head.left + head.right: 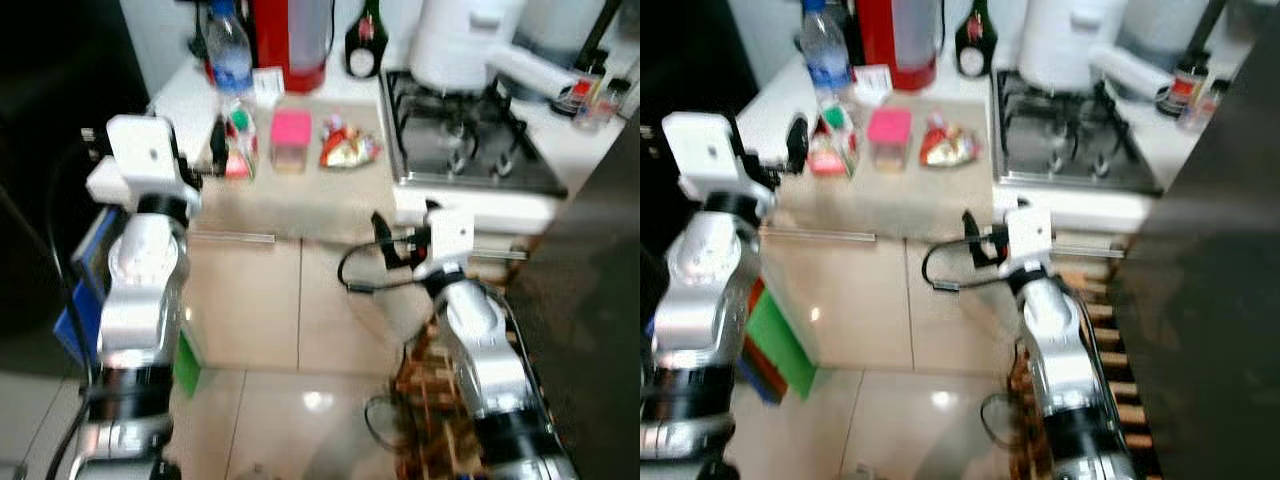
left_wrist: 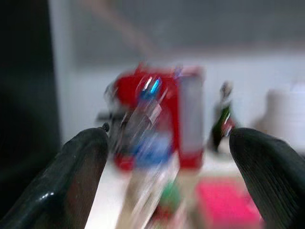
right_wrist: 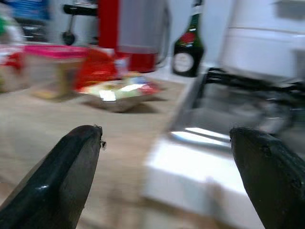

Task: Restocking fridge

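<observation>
head cameras look down at the counter (image 1: 290,205); wrist cameras face it closely.

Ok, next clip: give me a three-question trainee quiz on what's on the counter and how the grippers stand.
1. True or false: the left gripper is shut on the water bottle.
2. The pink-lidded container has what on the side toward the stove? A) foil-wrapped packet B) banana C) mug
3. Fill in: the dark green bottle stands beside the red ____.

Key: 1 false, both grippers open and empty; 2 A; 3 appliance.

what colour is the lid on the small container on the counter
Bright pink; the lidded container shows it best in the left eye view.
</observation>
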You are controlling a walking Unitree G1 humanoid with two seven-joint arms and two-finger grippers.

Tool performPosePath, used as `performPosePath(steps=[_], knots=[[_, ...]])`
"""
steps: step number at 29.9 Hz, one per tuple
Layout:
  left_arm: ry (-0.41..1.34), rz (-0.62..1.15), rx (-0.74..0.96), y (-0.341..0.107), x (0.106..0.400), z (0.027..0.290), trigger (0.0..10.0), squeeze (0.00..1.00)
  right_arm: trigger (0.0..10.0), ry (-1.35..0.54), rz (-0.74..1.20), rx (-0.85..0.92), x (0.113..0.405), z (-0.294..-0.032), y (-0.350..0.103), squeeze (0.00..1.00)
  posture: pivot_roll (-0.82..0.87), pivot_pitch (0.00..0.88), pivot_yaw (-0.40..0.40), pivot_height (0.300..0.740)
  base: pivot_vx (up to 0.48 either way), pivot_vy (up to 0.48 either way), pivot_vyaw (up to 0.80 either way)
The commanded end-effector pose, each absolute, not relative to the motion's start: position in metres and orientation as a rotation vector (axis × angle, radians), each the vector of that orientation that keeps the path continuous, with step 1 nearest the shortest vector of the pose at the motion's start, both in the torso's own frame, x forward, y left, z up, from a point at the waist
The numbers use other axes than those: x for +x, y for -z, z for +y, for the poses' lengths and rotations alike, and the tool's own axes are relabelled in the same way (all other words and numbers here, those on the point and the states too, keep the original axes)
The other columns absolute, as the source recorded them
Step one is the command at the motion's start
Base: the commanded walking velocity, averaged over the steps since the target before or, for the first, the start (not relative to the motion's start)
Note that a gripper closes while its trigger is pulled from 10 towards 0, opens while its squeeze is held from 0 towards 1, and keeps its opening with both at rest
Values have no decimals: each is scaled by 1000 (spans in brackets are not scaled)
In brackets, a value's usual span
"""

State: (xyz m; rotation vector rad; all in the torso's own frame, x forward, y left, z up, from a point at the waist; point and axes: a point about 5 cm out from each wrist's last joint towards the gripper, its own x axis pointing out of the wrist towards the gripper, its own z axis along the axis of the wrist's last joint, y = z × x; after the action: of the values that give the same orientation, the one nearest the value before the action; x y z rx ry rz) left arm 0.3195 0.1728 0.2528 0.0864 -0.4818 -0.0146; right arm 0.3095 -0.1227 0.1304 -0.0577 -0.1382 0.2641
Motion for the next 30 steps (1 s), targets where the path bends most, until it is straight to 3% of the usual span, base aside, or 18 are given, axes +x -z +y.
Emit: performPosePath(steps=[1, 8, 12, 20, 25, 30], knots=[[25, -522, 102, -263, 318, 167, 10000, 0, 10000, -244, -173, -78, 311, -129, -138, 114, 51, 0, -10, 740, 472, 0, 0], [-65, -632, 180, -303, 321, 180, 10000, 0, 10000, -341, -264, -37, 307, -112, -174, 114, 54, 0, -13, 740, 196, 0, 0], [-69, -532, 235, -310, 336, 184, 10000, 0, 10000, -397, -282, -55, 304, -107, -186, 110, 56, 0, -16, 740, 0, 0, 0], [-12, -175, 94, -268, 370, 201, 10000, 0, 10000, -390, -243, -28, 303, -107, -180, 110, 56, 0, -4, 740, 0, 0, 0], [-52, -129, 88, -267, 385, 214, 10000, 0, 10000, -442, -242, -17, 297, -99, -184, 110, 49, 0, 3, 740, 0, 0, 0], [-33, -140, 95, -276, 395, 211, 10000, 0, 10000, -439, -231, -15, 294, -100, -182, 114, 38, 0, 12, 740, 0, 0, 0]])
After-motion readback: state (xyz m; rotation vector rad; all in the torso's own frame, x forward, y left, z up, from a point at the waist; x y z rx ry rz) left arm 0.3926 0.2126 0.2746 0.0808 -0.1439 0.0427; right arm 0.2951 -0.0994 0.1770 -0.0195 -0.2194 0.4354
